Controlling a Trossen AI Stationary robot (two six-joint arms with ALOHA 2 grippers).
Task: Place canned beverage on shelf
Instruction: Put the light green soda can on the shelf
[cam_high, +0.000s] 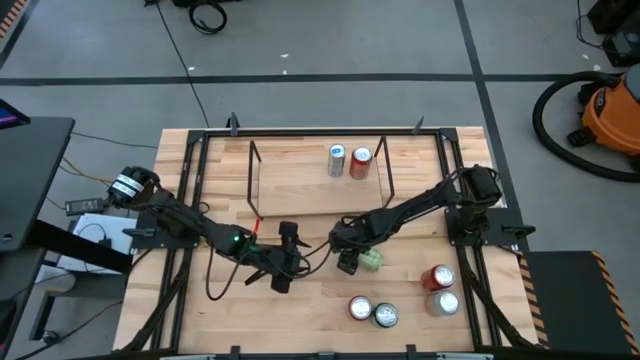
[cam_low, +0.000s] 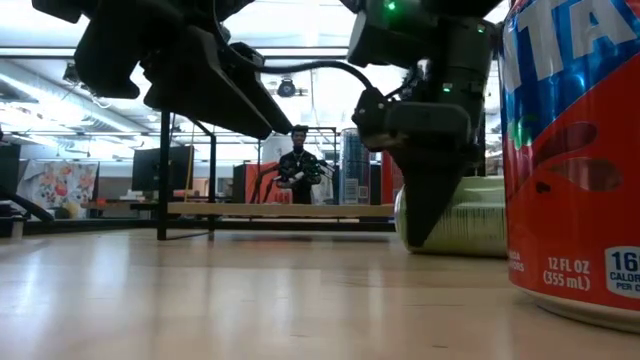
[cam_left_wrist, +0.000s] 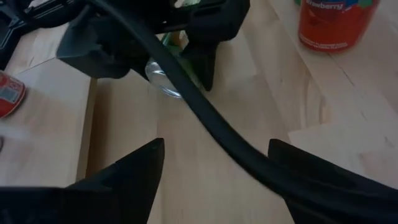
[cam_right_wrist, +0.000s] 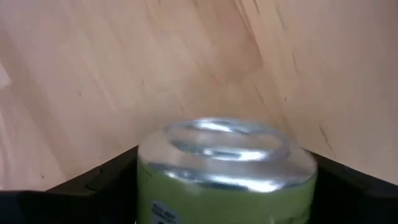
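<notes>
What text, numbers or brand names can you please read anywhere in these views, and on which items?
"12 FL OZ (355 mL)": near red can.
"TA", cut off: same can's top.
"16 CALORI", cut off: same can.
"Strawberry", partly cut off: red can.
Green can's label: too blurred.

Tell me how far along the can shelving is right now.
Done: two cans, one blue and one red, stand on the shelf. In hand: the right pincer straddles a green can lying on its side on the table, not lifted. Left: that can plus four standing cans. The left pincer waits open nearby.
</notes>
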